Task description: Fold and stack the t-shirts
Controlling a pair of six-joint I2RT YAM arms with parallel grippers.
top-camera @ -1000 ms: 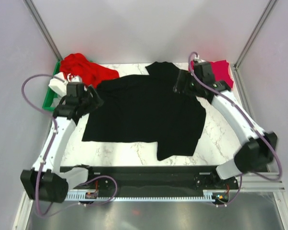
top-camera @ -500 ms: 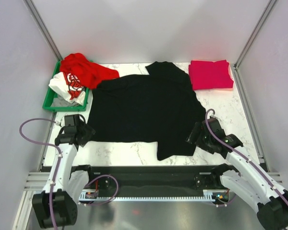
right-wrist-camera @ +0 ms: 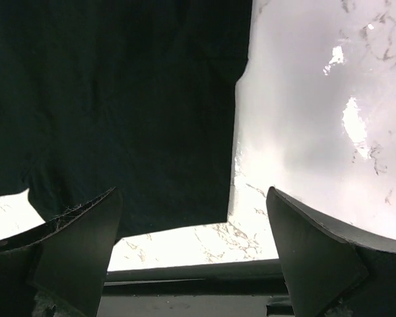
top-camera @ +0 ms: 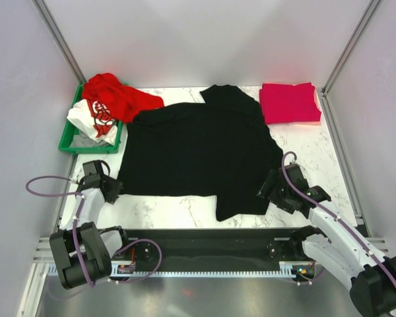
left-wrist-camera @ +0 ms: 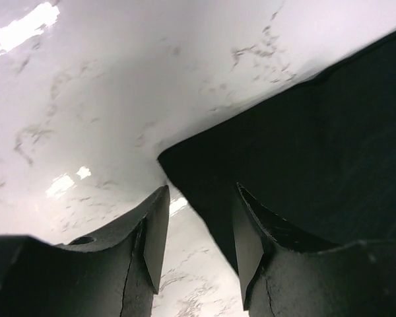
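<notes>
L pincer (top-camera: 112, 188) sits low at the near-left corner of the black tee (top-camera: 198, 152), fingers (left-wrist-camera: 155, 231) partway apart w/ a clear gap btwn them. In its wrist view the tee's pointed corner lies in that gap, flat on the tabletop (top-camera: 303, 152); can't tell if either finger touches cloth. R pincer (top-camera: 267, 190) is spread wide w/ nothing in it, at the tee's near-right edge. Its wrist view shows a hem corner & a straight side edge btwn the two fingers, bare marble to the right. Black tee is laid flat across the middle of the tabletop, one sleeve poking toward the far edge, another flap sticking out toward the near edge. Pink tee (top-camera: 289, 102) is folded in a neat rectangle at the far-right corner, just beside the black one's far sleeve. Red tee (top-camera: 122, 98) is bunched at far left, draped over the green bin (top-camera: 69, 140) & onto the tabletop, reaching the black tee's far-left edge. White tee (top-camera: 92, 119) w/ red print lies crumpled in the bin, partly under the red one.
</notes>
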